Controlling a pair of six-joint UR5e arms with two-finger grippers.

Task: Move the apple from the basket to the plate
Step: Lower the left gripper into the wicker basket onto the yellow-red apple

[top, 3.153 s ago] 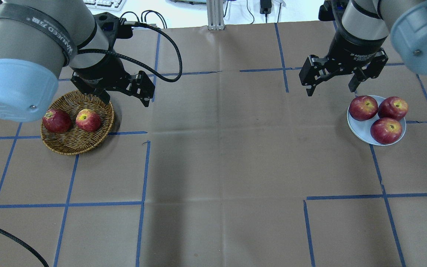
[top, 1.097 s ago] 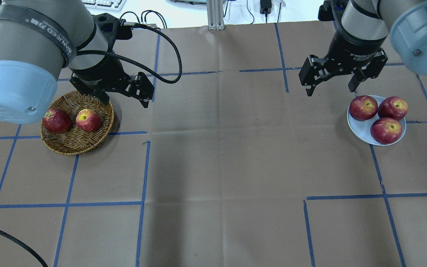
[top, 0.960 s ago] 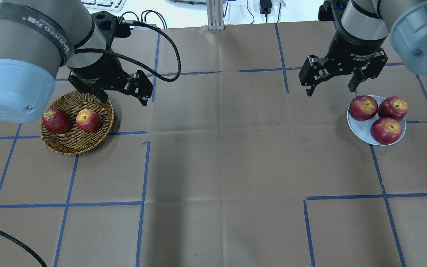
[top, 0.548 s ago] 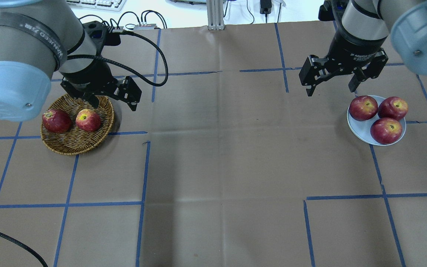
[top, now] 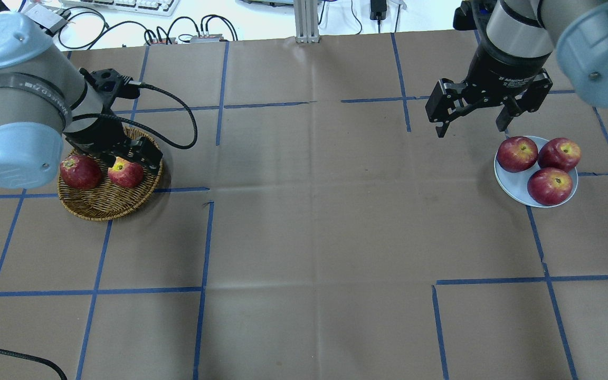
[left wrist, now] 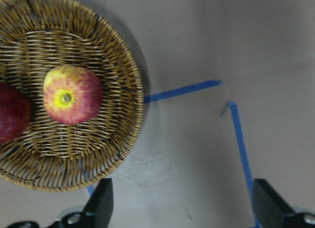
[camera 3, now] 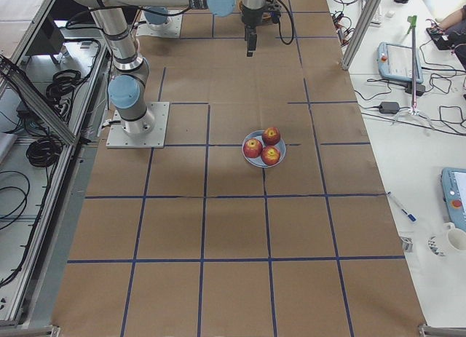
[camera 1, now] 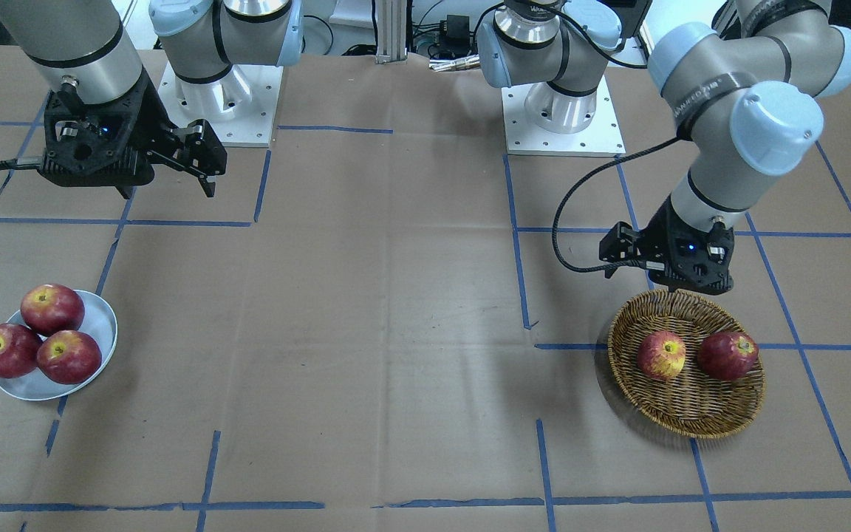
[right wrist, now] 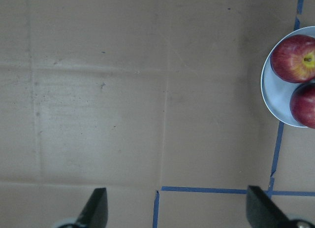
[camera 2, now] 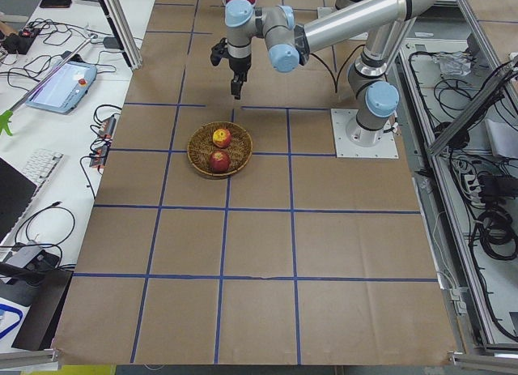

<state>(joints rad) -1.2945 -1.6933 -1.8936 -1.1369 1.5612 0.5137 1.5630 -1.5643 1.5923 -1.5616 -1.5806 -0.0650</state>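
Apple (camera 1: 662,355): sits lower right in the front-facing view, inside basket (camera 1: 691,423), beside a darker apple (camera 1: 727,355); left gripper (camera 1: 665,279) hangs just above the basket's upper rim. Overhead: right gripper (top: 472,126) spread open upper right, near plate (top: 510,182). Left wrist: fingers (left wrist: 101,206) spread wide at bottom; apple upper left.

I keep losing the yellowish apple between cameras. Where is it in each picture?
Front-facing: lower right, the apple lies left in the basket.
Overhead: left side, the right-hand fruit in the basket.
Exterior left: upper middle, the farther of the two.
Exterior right: not visible.
Left wrist: upper left.
Right wrist: not in it.
Landmark: the basket, with the dark apple beside it.
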